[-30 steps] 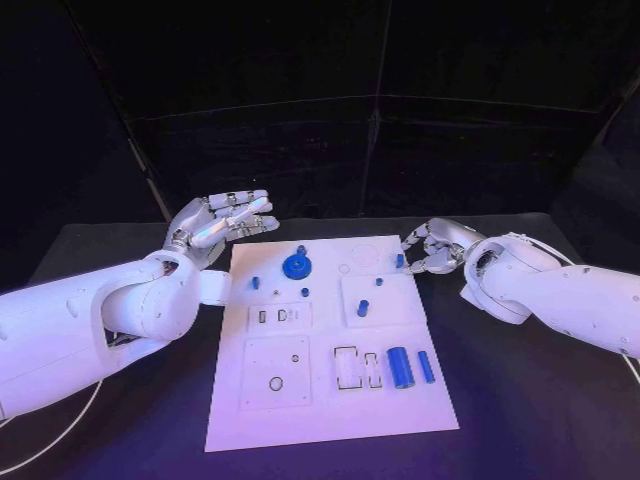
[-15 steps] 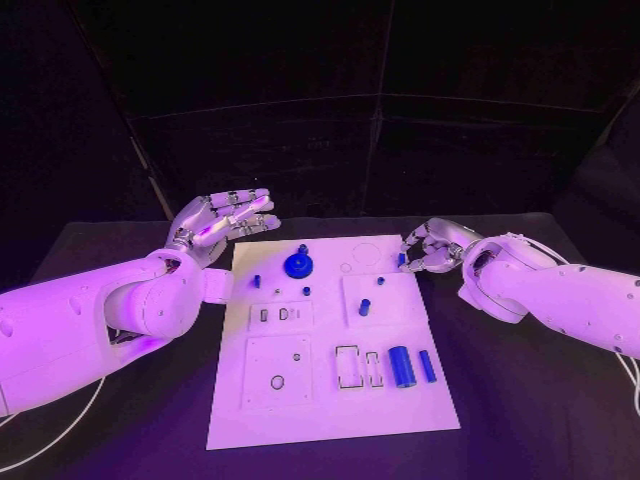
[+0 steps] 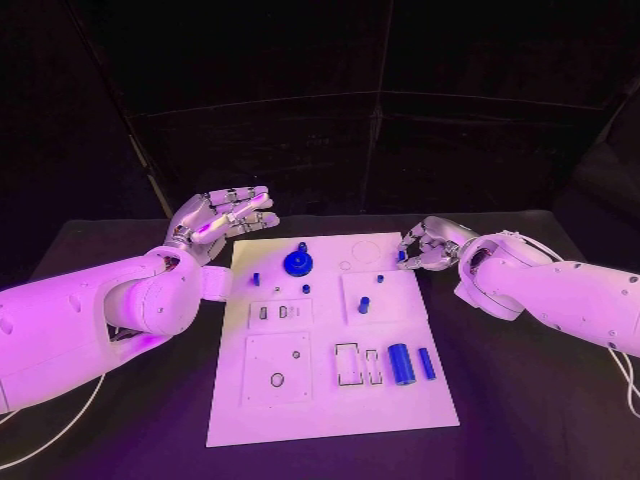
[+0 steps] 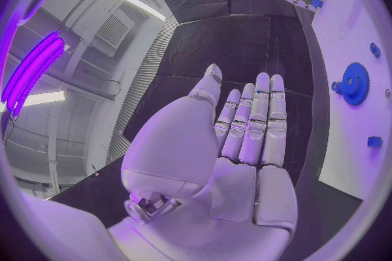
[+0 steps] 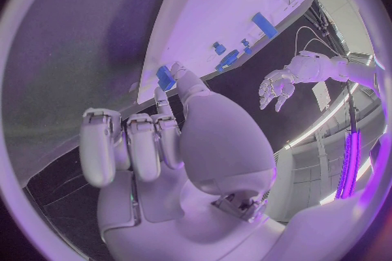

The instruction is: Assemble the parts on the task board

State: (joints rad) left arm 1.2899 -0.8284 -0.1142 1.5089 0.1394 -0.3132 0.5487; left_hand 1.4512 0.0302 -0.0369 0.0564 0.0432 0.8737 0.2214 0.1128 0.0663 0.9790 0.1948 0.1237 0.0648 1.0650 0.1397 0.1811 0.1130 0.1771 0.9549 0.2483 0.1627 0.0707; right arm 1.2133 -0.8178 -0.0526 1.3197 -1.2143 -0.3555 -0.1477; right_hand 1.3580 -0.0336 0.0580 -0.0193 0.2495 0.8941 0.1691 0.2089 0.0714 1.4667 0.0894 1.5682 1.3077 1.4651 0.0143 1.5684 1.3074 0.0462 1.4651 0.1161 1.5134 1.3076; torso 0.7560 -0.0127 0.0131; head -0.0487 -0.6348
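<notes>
- Task board (image 3: 335, 400): white plate, lying flat on the black surface (image 3: 551, 420) at frame centre, running from lower centre up to the middle of the head view.
- Large cylinder (image 3: 401, 363): blue, lying in the lower right part of the board, beside a slimmer blue rod (image 3: 425, 362) on its right.
- Rectangular slots (image 3: 358, 365): just left of the cylinder, dark-outlined.
- Oval hole (image 3: 277, 380): in the lower left square panel.
- Short peg (image 3: 363, 305): blue, standing at mid-board, right of centre.
- Small peg (image 3: 255, 279): blue, near the board's left edge.
- Gear (image 3: 299, 264): blue, toothed, in the upper left part of the board, with a small knob at its far side.
- Right hand (image 3: 421, 245): at the board's upper right edge, fingers curled in, thumb and a fingertip pinching a small blue part (image 5: 166, 77) at the board's rim.
- Left hand (image 3: 227, 222): raised at upper left of the board, clear of it, palm bare, fingers straight and holding nothing.
</notes>
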